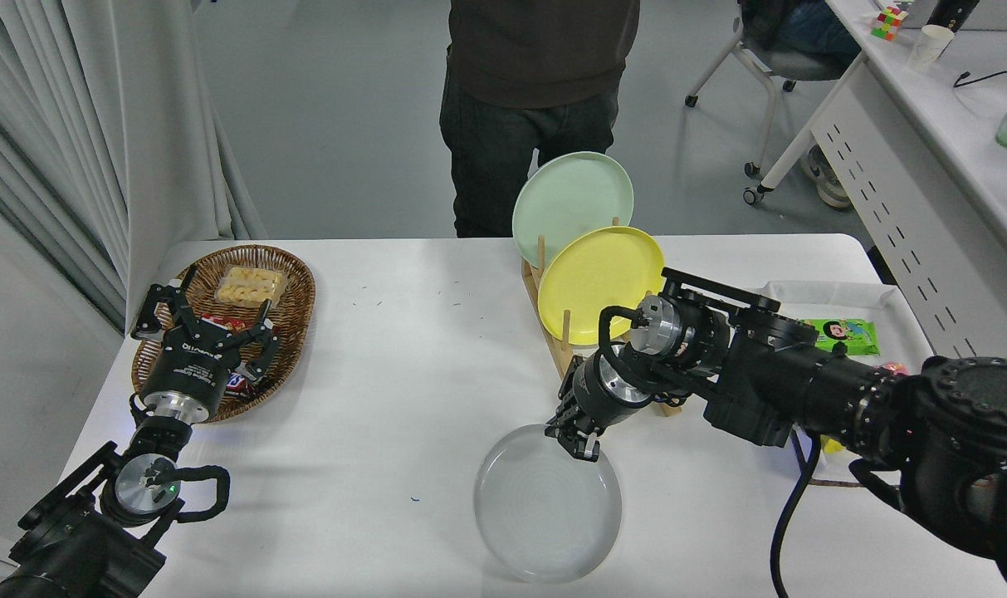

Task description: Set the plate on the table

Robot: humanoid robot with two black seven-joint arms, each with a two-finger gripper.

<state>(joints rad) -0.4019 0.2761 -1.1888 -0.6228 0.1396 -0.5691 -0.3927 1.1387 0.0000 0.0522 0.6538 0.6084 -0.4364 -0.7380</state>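
The pale gray plate [545, 515] lies nearly flat on the white table [403, 374], near its front edge and right of centre. My right gripper [582, 444] reaches in from the right and points down at the plate's far rim, its fingers closed on that rim. My left gripper [204, 320] is parked at the lower left with its fingers spread, in front of a wicker basket.
A wooden rack [563, 349] just behind the right gripper holds a yellow plate [598, 282] and a mint-green plate [571, 195] upright. The wicker basket [291, 282] holds snacks at the far left. A white tray [827, 292] with a green packet [848, 336] sits at the right. A person [536, 100] stands at the far side.
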